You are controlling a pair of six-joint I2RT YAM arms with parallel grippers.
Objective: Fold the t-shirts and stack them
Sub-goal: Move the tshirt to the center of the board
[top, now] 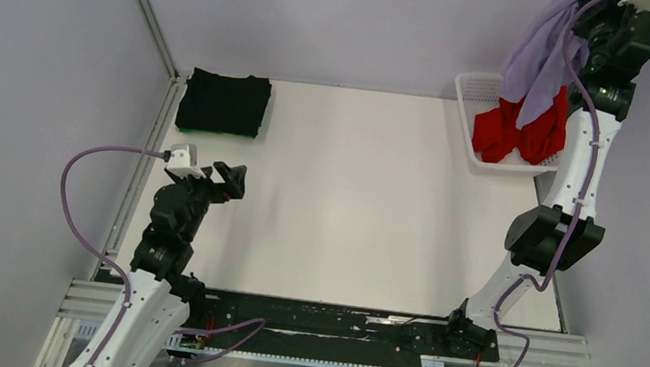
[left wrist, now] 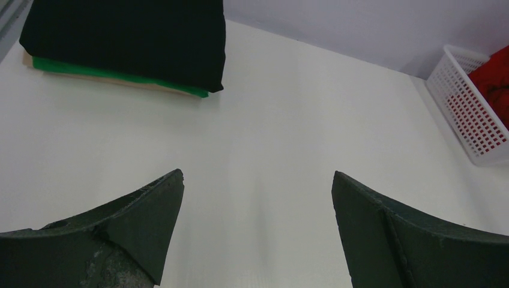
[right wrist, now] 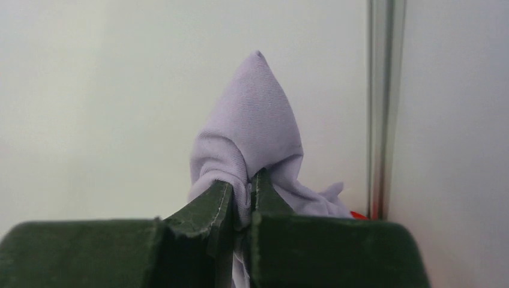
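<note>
My right gripper (right wrist: 241, 191) is shut on a bunch of the lavender t-shirt (right wrist: 252, 129), held high at the far right above the basket. The lavender t-shirt (top: 542, 60) hangs down from the gripper (top: 589, 20) toward the red t-shirt (top: 524, 131), which lies crumpled in the white basket (top: 474, 90). A folded black t-shirt (top: 223, 102) tops a stack at the far left corner; in the left wrist view green and beige layers show under the black t-shirt (left wrist: 126, 39). My left gripper (left wrist: 258, 186) is open over bare table, near left, holding nothing.
The white table (top: 346, 204) lies between the stack and the basket. A metal frame rail (top: 153, 19) runs along the left edge. The white basket (left wrist: 471, 108) also shows at the right of the left wrist view.
</note>
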